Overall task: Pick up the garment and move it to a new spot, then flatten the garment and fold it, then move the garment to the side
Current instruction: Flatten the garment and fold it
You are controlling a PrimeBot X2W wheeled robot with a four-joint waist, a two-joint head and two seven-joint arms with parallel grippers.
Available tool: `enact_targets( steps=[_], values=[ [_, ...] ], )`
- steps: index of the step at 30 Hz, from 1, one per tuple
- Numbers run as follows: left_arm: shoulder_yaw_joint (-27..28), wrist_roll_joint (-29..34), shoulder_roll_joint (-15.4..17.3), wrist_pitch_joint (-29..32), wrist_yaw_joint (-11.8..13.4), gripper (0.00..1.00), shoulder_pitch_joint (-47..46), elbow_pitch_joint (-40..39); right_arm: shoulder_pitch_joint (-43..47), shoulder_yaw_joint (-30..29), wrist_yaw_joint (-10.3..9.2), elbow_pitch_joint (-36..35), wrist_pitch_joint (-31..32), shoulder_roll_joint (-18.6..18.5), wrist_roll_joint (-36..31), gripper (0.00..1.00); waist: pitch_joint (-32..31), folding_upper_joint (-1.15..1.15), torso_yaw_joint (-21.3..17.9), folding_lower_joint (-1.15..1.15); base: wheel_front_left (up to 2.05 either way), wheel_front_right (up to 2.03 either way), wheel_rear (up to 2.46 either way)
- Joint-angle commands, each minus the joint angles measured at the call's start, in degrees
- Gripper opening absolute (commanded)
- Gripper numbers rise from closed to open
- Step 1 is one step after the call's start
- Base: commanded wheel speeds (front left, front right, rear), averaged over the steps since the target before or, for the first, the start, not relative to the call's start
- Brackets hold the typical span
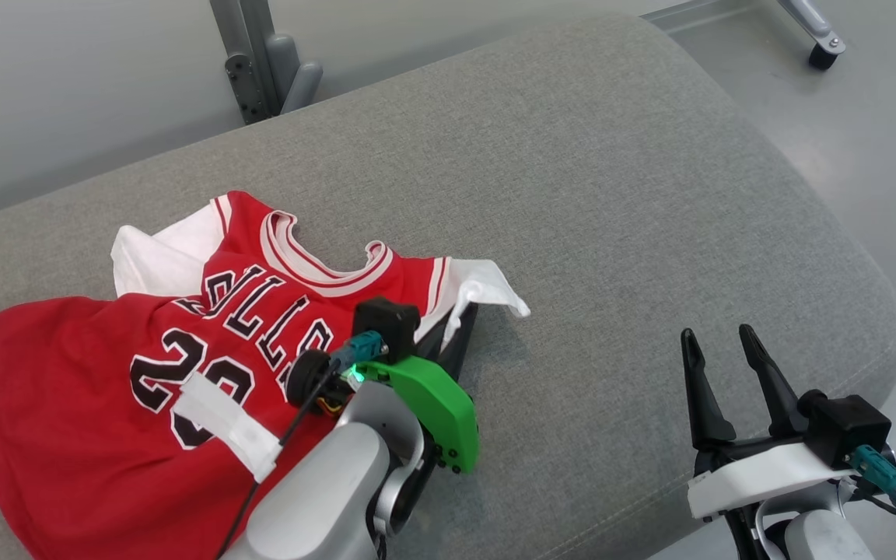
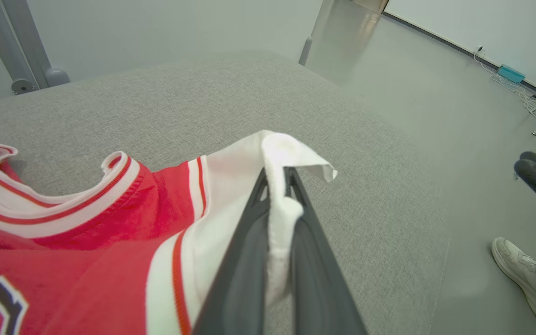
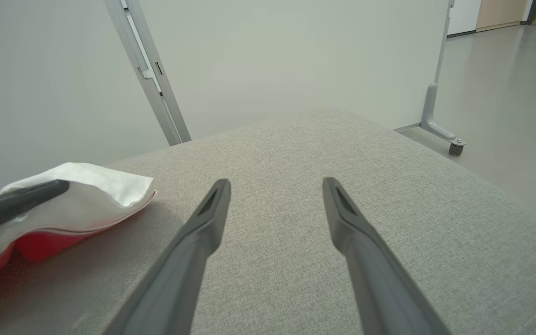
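**A:** Your left claw (image 2: 276,173) is clamped tight on the white sleeve (image 2: 235,167) of the red jersey (image 1: 90,404), with cloth bunched right between the fingers.

**B:** And the jersey's body lies spread on the grey cushion (image 1: 611,194), off to that claw's left, number facing up.

**A:** Your right claw (image 1: 716,336) hovers wide apart with nothing between its fingers. It's well clear of the sleeve, bare cushion ahead of it.

**B:** A person's shoe (image 2: 517,260) stands on the floor, past the cushion's edge to the left claw's right.

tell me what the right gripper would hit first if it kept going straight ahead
Probably the bare grey cushion ahead of the right gripper; nothing lies between. The garment sits off to its left.
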Motion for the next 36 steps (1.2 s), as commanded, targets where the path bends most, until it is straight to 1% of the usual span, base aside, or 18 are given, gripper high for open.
enact_targets(
  steps=[1, 3, 4, 5, 6, 8, 11, 12, 14, 16, 18, 21, 23, 25, 29, 33, 36],
  values=[
    [-0.74, 0.32, -0.13, -0.65, -0.76, 0.00, 1.09, 0.38, -0.50, 0.15, -0.04, -0.02, 0.00, -0.10, -0.27, 1.00, 0.25, 0.00, -0.24, 0.00, 0.00, 0.00, 0.00],
    [-1.65, -0.46, -0.43, -1.98, -1.37, 0.00, 2.14, 1.44, -0.40, 0.08, -0.04, 0.17, 0.00, -0.11, -0.04, 1.00, 0.54, 0.00, -0.47, 0.00, 0.00, 0.00, 0.00],
    [-2.17, -0.04, -0.44, -3.03, -1.16, 0.00, 2.16, 2.33, -0.38, 0.05, -0.04, 0.25, 0.00, -0.10, -0.01, 1.00, 0.65, 0.00, -0.55, 0.00, 0.00, 0.00, 0.00],
    [-3.01, 0.40, -0.56, -3.87, -1.23, 0.40, 2.28, 3.39, -0.42, 0.03, -0.03, 0.32, 0.00, -0.09, 0.04, 1.00, 0.80, 0.00, -0.61, 0.00, 0.00, 0.00, 0.00],
    [-3.62, 0.53, -0.69, -4.74, -1.43, 1.00, 2.49, 4.40, -0.48, 0.05, -0.04, 0.38, 0.00, -0.09, 0.05, 1.00, 0.91, 0.00, -0.65, 0.00, 0.00, 0.00, 0.00],
    [-4.64, -0.33, -0.82, -5.71, -2.09, 1.00, 3.00, 5.64, -0.55, -0.02, -0.04, 0.39, 0.00, -0.10, 0.06, 1.00, 1.04, 0.00, -0.58, 0.00, 0.00, 0.00, 0.00],
    [-5.15, -2.85, -0.86, -6.38, -3.53, 1.00, 3.88, 4.81, -0.19, -0.80, -0.04, 0.22, 0.00, -0.10, -0.44, 1.00, 0.82, 0.00, 0.17, 0.00, 0.00, 0.00, 0.00],
    [-5.42, -2.97, -0.89, -6.92, -3.50, 1.00, 4.13, 3.96, -0.02, -1.10, -0.04, 0.04, 0.00, -0.10, -0.85, 1.00, 0.69, 0.00, 0.68, 0.00, 0.00, 0.00, 0.00],
    [-5.42, -2.02, -0.12, -8.12, -2.29, 1.00, 4.90, 2.00, 0.35, -1.84, -0.04, -0.75, 0.00, -0.10, -1.43, 1.00, 0.43, 0.00, 2.11, 0.00, 0.00, 0.00, 0.00],
    [-5.21, -0.63, 1.80, -9.45, -0.59, 1.00, 5.97, -0.93, 0.89, -2.62, -0.04, -1.73, 0.00, -0.10, -2.61, 1.00, -0.07, 0.00, 4.08, 0.00, 0.00, 0.00, 0.00],
    [-4.64, 1.20, 3.84, -10.55, 1.67, 1.00, 7.17, -4.54, 1.16, -3.10, -0.04, -2.84, 0.00, -0.09, -3.95, 1.00, -0.74, 0.00, 6.23, 0.00, 0.00, 0.00, 0.00],
    [-3.05, 3.29, 7.26, -11.78, 5.95, 1.00, 9.69, -9.89, 1.14, -3.27, -0.03, -4.71, 0.00, -0.10, -6.37, 1.00, -1.86, 0.00, 9.51, 0.00, 0.00, 0.00, 0.00],
    [-1.67, 5.36, 9.82, -12.40, 9.26, 1.00, 11.56, -13.43, 0.96, -3.14, -0.03, -6.09, 0.00, -0.09, -8.02, 1.00, -2.68, 0.00, 11.81, 0.00, 0.00, 0.00, 0.00],
    [0.20, 5.37, 11.56, -12.85, 12.02, 1.00, 14.55, -16.75, 0.89, -2.80, -0.03, -7.20, 0.00, -0.11, -9.48, 1.00, -3.74, 0.00, 14.10, 0.00, 0.00, 0.00, 0.00],
    [4.27, 7.50, 15.57, -13.28, 16.48, 1.00, 19.75, -20.66, 1.43, -2.39, -0.04, -8.17, 0.00, -0.12, -11.79, 1.00, -5.56, 0.00, 18.63, 0.00, 0.00, 0.00, 0.00],
    [9.97, 8.84, 17.07, -13.34, 18.23, 1.00, 24.70, -23.35, 2.75, -2.97, -0.04, -7.18, 0.00, -0.61, -12.87, 1.00, -7.38, 0.00, 22.50, 0.00, 0.00, 0.00, 0.00],
    [14.96, 11.18, 17.43, -13.33, 18.23, 1.00, 28.88, -24.68, 3.43, -3.60, -0.04, -6.41, 0.00, -0.66, -13.34, 1.00, -8.24, 0.00, 24.67, 0.00, 0.00, 0.00, 0.00]
  ],
)
